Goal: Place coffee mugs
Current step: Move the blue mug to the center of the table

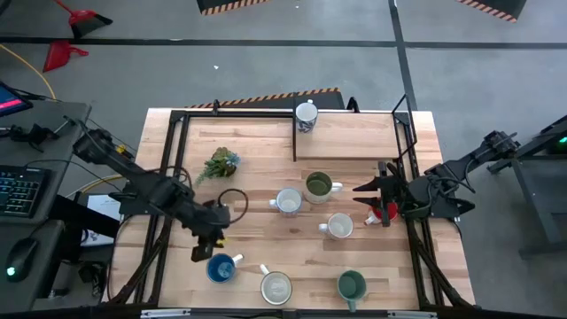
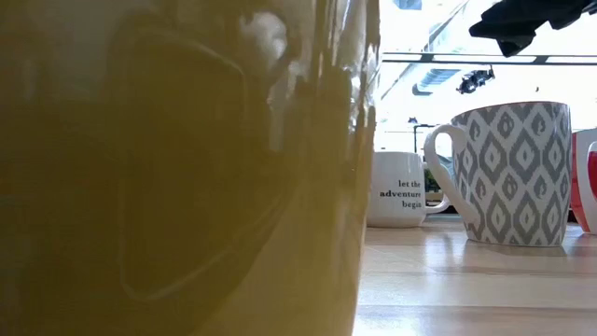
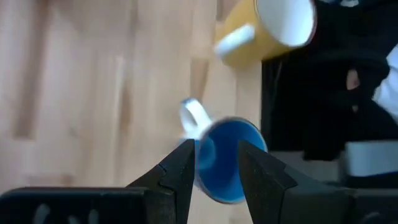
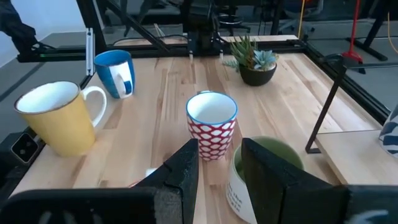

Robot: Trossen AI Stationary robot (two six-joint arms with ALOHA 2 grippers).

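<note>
Seen from above, a wooden table [image 1: 257,230] is holding eight coffee mugs, with a dark robot arm reaching in from each side; the left gripper [image 3: 214,165] is hovering near the front left of the table, just over the blue mug [image 3: 227,158]; its two dark fingers [image 3: 180,171] are standing apart, and the blue mug's rim is showing in the gap between them; whether either finger is touching the mug cannot be told; the blue mug is standing upright near the front edge, its white handle pointing toward the table's middle; the yellow mug [image 3: 264,31] is sitting close beside it along that front edge, and the teal mug [image 1: 351,285] is standing farther to the right on the same edge; the right gripper [image 4: 217,155] is waiting at the right side of the table, its fingers spread with nothing showing between them; a red mug [image 1: 383,211] is sitting right against that gripper in the overhead view, though a grip on it cannot be made out; ahead of the right gripper, the red-and-white dotted mug [image 4: 211,124] is standing upright in the middle of the table, and the olive green mug [image 4: 264,165] is sitting just beside one fingertip; another pale mug [image 1: 339,226] is standing near the middle right; a grey patterned mug [image 1: 306,115] is resting on a raised wooden board [image 1: 354,137] at the back; a small leafy plant [image 1: 221,162] is sitting at the back left, well apart from the mugs
</note>
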